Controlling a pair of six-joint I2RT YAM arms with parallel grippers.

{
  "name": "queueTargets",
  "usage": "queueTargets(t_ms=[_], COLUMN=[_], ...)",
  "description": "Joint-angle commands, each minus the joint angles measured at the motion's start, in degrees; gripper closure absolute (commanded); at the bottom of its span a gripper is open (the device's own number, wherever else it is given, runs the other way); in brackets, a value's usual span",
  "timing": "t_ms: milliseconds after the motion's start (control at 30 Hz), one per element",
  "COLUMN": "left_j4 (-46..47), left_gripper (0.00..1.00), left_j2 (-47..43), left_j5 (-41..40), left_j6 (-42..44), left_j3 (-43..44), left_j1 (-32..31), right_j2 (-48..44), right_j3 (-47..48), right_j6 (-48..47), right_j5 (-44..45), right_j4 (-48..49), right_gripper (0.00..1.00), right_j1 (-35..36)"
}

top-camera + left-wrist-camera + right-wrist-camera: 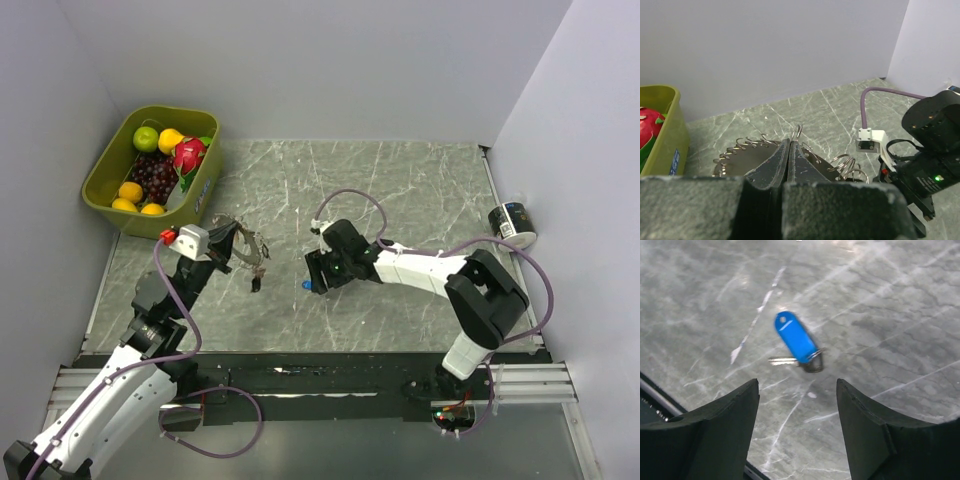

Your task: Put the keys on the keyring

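Note:
The keyring (250,245), a silvery ring edged with small wire loops, is held above the table at left centre by my left gripper (232,243). In the left wrist view its loops (847,165) fan out on both sides of my left gripper (789,141), which is shut on the keyring's rim. A small dark piece (256,284) hangs under the ring. One of the keys (796,340), with a blue plastic head, lies flat on the table (420,180). My right gripper (797,385) hovers open just short of it, touching nothing. From above, the key (305,285) shows as a blue speck beside my right gripper (315,272).
An olive bin (105,165) holding fruit stands at the back left. A black-and-white cylinder (513,222) sits at the table's right edge. White walls close in the left, back and right sides. My right arm's wrist (932,150) is close to the ring.

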Motion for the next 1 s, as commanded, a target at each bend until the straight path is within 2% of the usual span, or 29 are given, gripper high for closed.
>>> queueTargets(t_ms=[0, 133, 333, 733, 867, 967], left_j4=[4.53, 4.44, 4.00, 4.18, 4.00, 3.91], left_gripper=[0.99, 0.99, 0.99, 0.99, 0.99, 0.99], left_j2=[0.16, 0.60, 0.78, 1.74, 1.66, 1.57], left_j5=[0.68, 0.77, 0.86, 0.86, 0.86, 0.95], left_j6=[-0.35, -0.35, -0.26, 0.09, 0.09, 0.35], left_j3=[1.99, 2.16, 2.34, 2.34, 2.25, 2.07], left_j1=[0.28, 0.27, 0.19, 0.28, 0.19, 0.19], right_j2=[2.54, 4.13, 7.73, 7.91, 8.52, 9.05], right_j3=[4.01, 5.33, 8.06, 8.23, 8.06, 8.06], right_j6=[2.01, 2.18, 2.36, 2.27, 2.10, 2.01], right_j5=[0.97, 0.71, -0.08, 1.67, 1.06, 0.53], right_j4=[0.25, 0.42, -1.50, -3.27, -2.74, -2.30], right_gripper=[0.32, 0.35, 0.46, 0.59, 0.69, 0.71], right_j1=[-1.38, -1.56, -1.64, -1.56, -1.64, -1.56])
